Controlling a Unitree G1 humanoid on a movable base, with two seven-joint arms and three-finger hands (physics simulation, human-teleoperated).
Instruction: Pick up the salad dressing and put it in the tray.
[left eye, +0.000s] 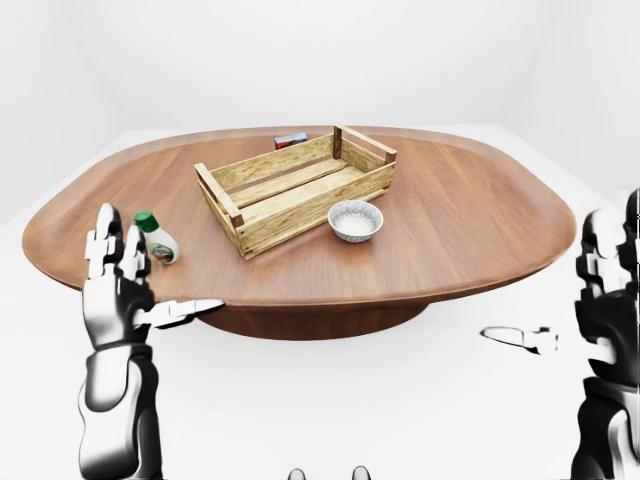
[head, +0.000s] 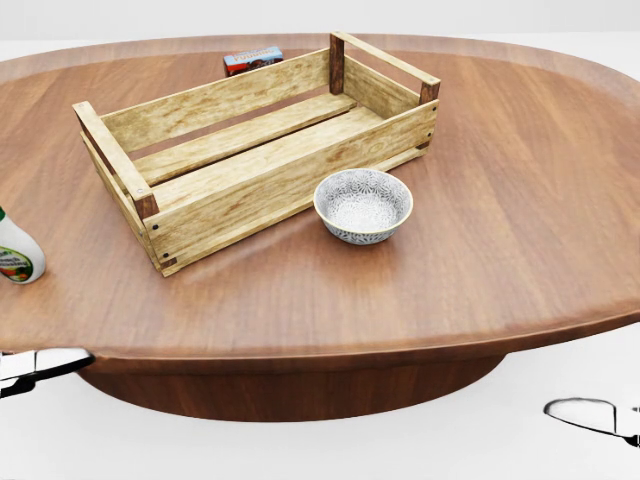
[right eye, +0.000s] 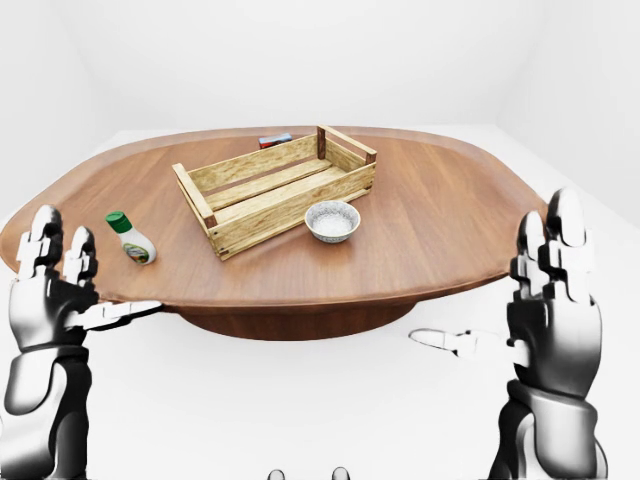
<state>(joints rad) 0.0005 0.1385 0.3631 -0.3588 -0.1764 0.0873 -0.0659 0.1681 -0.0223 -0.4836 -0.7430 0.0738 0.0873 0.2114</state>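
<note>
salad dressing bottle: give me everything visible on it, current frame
The salad dressing bottle is small and white with a green cap and a coloured label on its body; the print is too small to read. It looks like plastic. It stands upright, leaning slightly, on the wooden table near the table's left edge in the right-eye view, left of the wooden tray and apart from it. Nothing but the table touches it; the left hand is open below the edge, clear of it.

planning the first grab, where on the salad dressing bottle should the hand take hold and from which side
Probably round the white body of the salad dressing bottle, below its green cap, coming from the view's left with the left hand, the nearer one. The bottle stands upright, slightly tilted, near the table edge, nothing close beside it.
</note>
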